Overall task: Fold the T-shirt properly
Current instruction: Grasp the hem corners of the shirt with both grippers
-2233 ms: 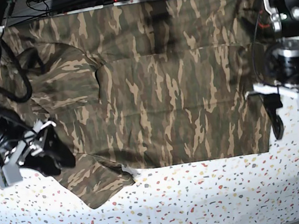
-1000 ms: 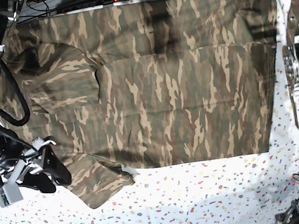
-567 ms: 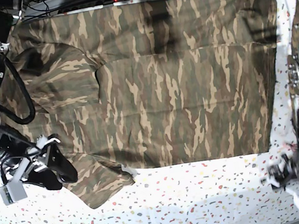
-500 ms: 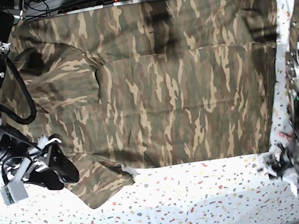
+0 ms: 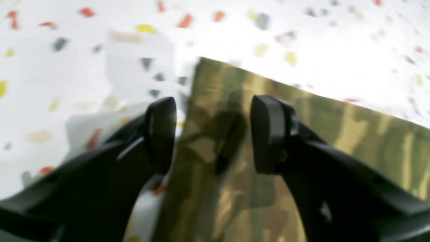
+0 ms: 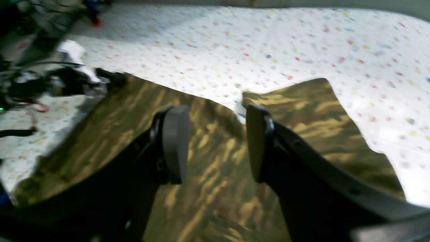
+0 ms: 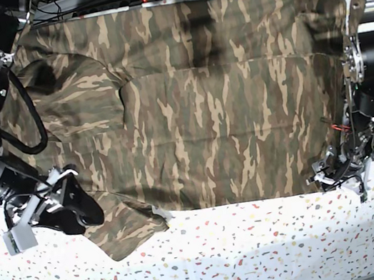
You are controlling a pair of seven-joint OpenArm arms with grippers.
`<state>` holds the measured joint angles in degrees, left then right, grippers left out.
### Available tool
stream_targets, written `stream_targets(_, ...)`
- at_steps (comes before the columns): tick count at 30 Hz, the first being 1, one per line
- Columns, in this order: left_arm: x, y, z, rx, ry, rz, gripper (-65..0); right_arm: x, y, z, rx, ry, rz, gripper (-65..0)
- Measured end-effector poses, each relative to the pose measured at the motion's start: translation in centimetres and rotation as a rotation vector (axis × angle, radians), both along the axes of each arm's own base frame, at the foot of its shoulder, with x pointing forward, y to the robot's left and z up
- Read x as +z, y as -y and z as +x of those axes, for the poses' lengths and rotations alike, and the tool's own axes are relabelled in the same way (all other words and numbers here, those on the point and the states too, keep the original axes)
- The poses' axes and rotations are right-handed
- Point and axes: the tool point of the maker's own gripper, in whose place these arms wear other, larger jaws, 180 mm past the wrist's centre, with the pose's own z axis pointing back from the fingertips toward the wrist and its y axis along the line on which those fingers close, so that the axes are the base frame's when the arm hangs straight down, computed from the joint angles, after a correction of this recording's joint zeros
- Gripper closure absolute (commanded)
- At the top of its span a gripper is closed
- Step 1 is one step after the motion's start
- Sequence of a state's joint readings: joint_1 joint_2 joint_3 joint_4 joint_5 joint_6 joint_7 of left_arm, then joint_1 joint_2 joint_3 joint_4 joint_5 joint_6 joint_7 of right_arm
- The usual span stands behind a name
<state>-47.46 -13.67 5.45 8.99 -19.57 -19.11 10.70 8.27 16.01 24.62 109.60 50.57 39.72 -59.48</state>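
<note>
Now poised for fold: T-shirt on table, far side and sleeve already folded over, filling upper frame. Left hand spread over hem corner, lower right; right hand spread above sleeve, lower left, gripping nothing. Since half-second earlier, left hand down from above bare table onto cloth edge.

No readable text, labels, brands or numbers in any view; wrist views too blurred for fine print.

Both wrist views look motion-blurred; base view bright, edges bowed.
</note>
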Motion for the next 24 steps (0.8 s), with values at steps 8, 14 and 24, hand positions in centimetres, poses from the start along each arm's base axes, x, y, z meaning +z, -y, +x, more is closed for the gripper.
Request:
stream_targets(8, 0.1, 2.4, 0.2, -0.055, 0.013, -0.041, -30.7, -0.3, 0.2, 0.0, -0.006, -0.013, -0.016, -26.7)
stream_targets(14, 0.1, 2.3, 0.1, -0.107, 0.023, 0.026, 0.0, -0.3, 0.2, 0.0, -0.005, -0.013, -0.015, -26.7)
stream_targets(24, 0.2, 2.2, 0.2, -0.122, 0.024, 0.049, 0.0, -1.0, 3.0, 1.4, -0.139, 0.024, -0.128, -26.7)
